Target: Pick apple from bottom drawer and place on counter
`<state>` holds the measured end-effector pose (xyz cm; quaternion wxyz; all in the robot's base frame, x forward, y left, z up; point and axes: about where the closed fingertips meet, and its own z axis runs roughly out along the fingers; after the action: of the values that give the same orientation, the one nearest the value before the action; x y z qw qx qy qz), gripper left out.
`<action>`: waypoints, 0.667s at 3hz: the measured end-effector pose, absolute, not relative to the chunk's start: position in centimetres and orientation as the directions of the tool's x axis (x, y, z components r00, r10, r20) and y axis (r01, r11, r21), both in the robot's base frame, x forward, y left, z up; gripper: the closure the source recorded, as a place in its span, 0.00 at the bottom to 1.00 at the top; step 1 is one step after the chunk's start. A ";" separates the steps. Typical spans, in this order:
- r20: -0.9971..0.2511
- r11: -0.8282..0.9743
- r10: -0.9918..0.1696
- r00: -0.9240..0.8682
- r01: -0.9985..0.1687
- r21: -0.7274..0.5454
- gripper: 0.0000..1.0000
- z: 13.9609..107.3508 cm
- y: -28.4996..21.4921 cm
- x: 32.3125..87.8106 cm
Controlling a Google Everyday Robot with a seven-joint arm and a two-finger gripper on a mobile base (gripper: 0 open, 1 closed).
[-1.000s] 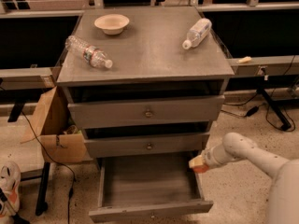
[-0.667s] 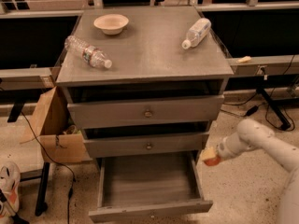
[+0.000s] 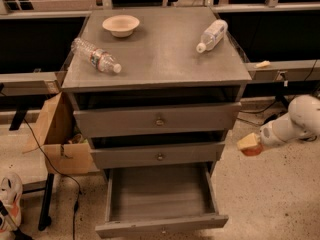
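The bottom drawer is pulled open and its tray shows nothing inside. My gripper is to the right of the cabinet, level with the middle drawer and well below the counter. It is shut on the apple, whose orange-red skin shows under the beige fingers. The apple hangs in the air above the floor, clear of the drawer and the cabinet.
On the counter are a beige bowl at the back left, a clear water bottle lying at the left, and a white bottle lying at the right. A cardboard box stands left of the cabinet. Dark benches run behind.
My gripper has moved to the right and well up with the apple, away from the open drawer's right edge. Nothing on the counter has moved.
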<state>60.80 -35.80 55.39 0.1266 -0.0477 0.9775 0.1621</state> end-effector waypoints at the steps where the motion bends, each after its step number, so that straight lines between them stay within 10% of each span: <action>1: -0.353 0.947 -0.051 -0.934 -0.158 0.280 1.00 66.8 -35.9 61.3; 2: -0.412 0.946 -0.066 -0.909 -0.187 0.263 1.00 74.6 -33.9 61.7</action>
<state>61.72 -33.94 74.63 0.2029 -0.0655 0.9654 0.1501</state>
